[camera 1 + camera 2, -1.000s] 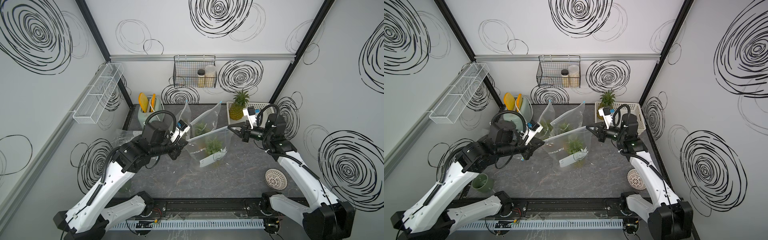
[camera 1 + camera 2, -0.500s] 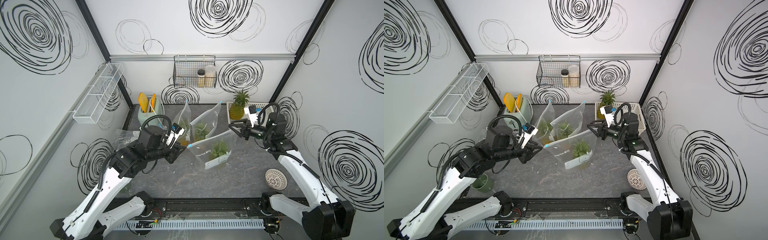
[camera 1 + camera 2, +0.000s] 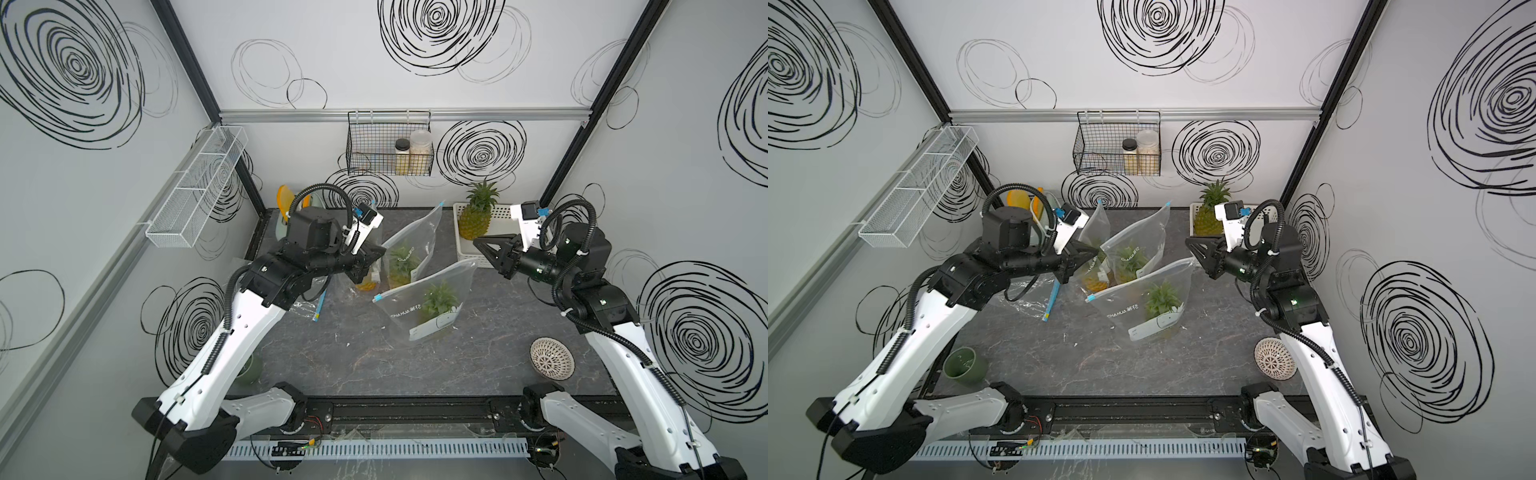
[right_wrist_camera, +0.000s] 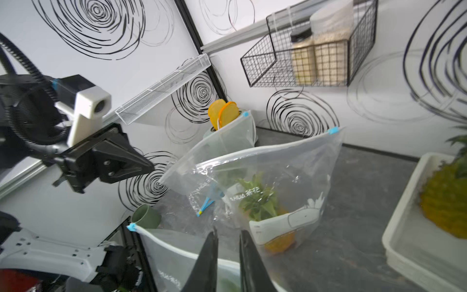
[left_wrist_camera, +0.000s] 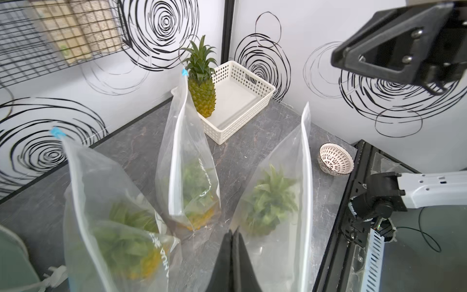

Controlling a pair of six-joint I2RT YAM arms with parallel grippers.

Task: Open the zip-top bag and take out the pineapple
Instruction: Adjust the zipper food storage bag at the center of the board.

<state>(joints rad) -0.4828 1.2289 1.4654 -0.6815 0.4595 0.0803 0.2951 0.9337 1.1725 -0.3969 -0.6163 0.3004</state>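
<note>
Currently left gripper (image 3: 382,250) is pressed together and right gripper (image 3: 477,240) slightly open, both empty; your bag (image 3: 405,316) with pineapple (image 3: 438,300) stands between them, zip (image 3: 424,281) running arm-to-arm, right probably nearer its corner.

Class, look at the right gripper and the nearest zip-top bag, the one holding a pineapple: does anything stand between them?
Nothing visible does. The right gripper hangs close to the nearest bag's raised corner, only air between. The middle bag and the left bag stand off that path.
</note>
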